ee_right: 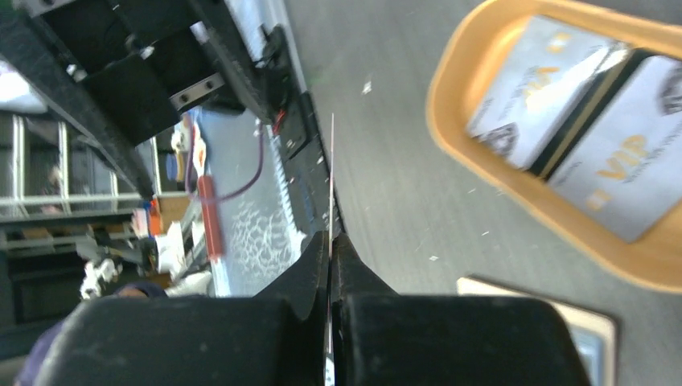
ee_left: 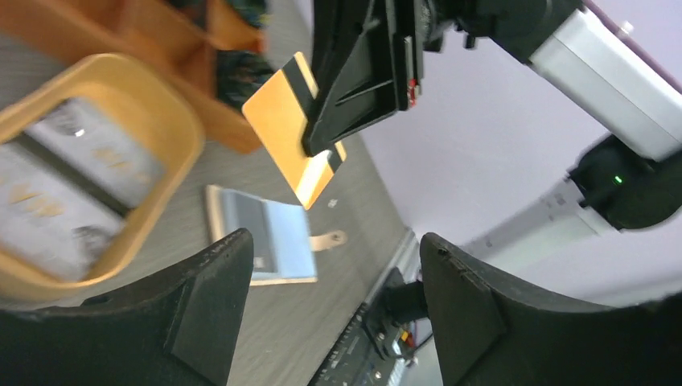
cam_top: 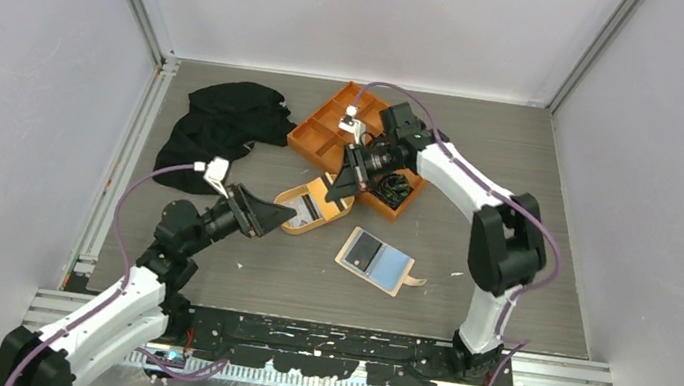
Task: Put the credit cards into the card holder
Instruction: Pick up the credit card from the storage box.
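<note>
My right gripper (cam_top: 341, 185) is shut on a gold card with a black stripe (ee_left: 283, 121) and holds it upright in the air above the oval orange dish (cam_top: 286, 216). In the right wrist view the card shows edge-on (ee_right: 330, 177) between the shut jaws. Two white cards (ee_right: 547, 80) lie in the dish. The beige card holder (cam_top: 358, 268) lies open on the table, with a black card (cam_top: 366, 252) in it and its snap tab (cam_top: 413, 283) at the right. My left gripper (cam_top: 274, 216) is open and empty just left of the dish.
A large orange divided tray (cam_top: 310, 138) with dark items stands behind the dish, under the right arm. A black cloth (cam_top: 222, 121) lies at the back left. Metal rails run along the left and near table edges.
</note>
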### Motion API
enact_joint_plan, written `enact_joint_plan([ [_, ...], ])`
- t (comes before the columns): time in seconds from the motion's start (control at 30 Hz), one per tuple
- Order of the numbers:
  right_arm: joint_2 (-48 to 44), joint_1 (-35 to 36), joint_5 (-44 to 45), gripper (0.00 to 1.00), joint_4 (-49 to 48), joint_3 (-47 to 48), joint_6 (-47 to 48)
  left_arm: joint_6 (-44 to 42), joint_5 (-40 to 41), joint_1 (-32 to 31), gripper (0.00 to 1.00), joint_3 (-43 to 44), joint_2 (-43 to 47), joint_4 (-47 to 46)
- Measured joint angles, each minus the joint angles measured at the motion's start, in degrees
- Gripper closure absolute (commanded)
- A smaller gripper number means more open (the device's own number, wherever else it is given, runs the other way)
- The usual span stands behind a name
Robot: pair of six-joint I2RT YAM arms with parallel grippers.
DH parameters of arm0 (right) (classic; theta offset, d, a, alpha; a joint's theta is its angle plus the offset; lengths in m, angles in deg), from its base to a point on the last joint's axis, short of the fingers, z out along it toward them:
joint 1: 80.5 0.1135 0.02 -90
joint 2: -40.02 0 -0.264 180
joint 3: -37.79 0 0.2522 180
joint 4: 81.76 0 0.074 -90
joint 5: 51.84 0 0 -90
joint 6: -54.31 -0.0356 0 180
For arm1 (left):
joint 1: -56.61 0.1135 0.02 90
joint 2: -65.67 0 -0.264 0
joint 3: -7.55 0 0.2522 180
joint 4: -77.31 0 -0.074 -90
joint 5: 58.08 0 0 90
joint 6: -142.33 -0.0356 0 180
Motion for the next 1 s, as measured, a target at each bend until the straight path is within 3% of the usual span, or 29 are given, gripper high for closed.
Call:
enact_joint_plan([
  [0.27, -24.92, -1.33, -7.67, 0.99, -3.52, -16.85, 5.90, -9.88, 7.08, -22.53, 0.28, -0.13, -0.55, -12.87],
  [0.43, -38.32, -2.23, -10.56, 0.99, -12.22, -28.06, 4.74, -14.12, 11.08, -26.95, 0.34, -0.13, -5.18, -19.67],
  [0.83, -37.64, -2.23, -12.11, 0.99, -17.86, -31.32, 4.07, -17.33, 10.25, -29.09, 0.53, 3.06, -19.76, -32.57],
  [1.0, -35.36, -1.66, -11.80, 0.99, -14.99, -31.23, 7.67, -16.90, 9.18, -29.09, 0.71, 3.13, -23.15, -36.79],
])
